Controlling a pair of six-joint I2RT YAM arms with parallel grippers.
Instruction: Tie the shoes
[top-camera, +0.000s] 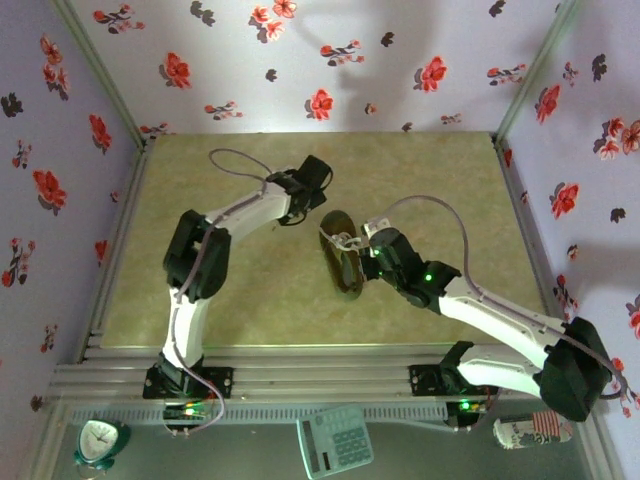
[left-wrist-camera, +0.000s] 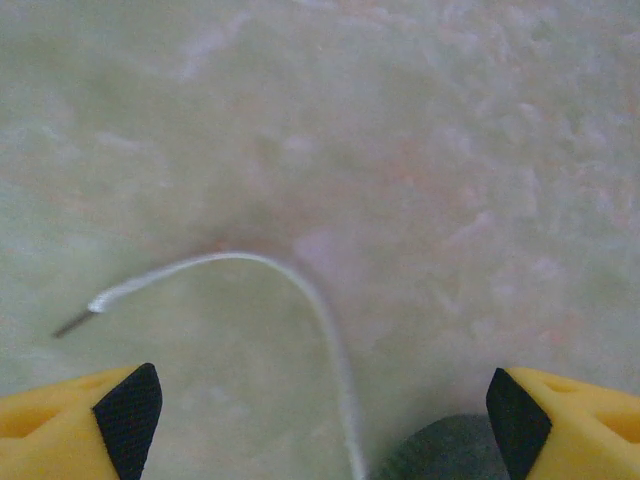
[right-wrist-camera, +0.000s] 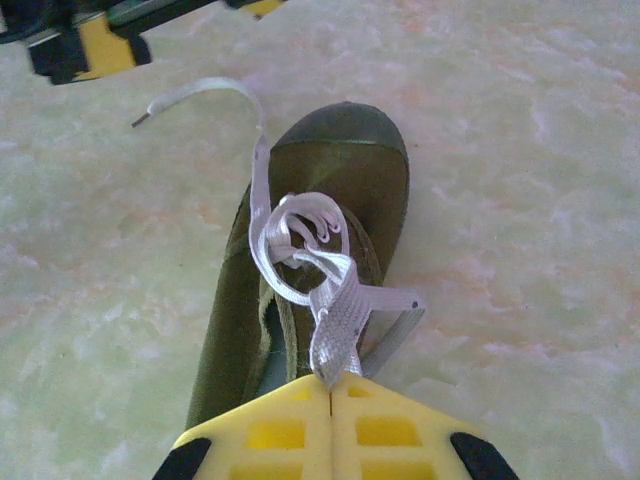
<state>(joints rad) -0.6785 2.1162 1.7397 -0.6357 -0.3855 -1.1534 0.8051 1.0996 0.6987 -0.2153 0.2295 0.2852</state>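
The olive-green shoe (top-camera: 343, 265) lies mid-table, its toe (right-wrist-camera: 345, 140) pointing away from the right wrist camera. My right gripper (right-wrist-camera: 330, 385) is shut on a loop of white lace (right-wrist-camera: 335, 320) above the shoe's tongue, where the laces form a loose knot (right-wrist-camera: 300, 235). One free lace end (right-wrist-camera: 190, 95) curves off past the toe to the left. My left gripper (left-wrist-camera: 320, 405) hovers open over that lace end (left-wrist-camera: 215, 262), which lies on the table between its fingers (left-wrist-camera: 125, 415), touching neither. The toe's edge (left-wrist-camera: 450, 450) shows near the right pad. From above, the left gripper (top-camera: 303, 210) is just left of the toe.
The marbled tabletop (top-camera: 250, 290) is walled by floral panels (top-camera: 400, 60) on three sides. A small clock (top-camera: 100, 440), a calculator (top-camera: 335, 440) and a can (top-camera: 530, 432) lie on the near ledge behind the arm bases.
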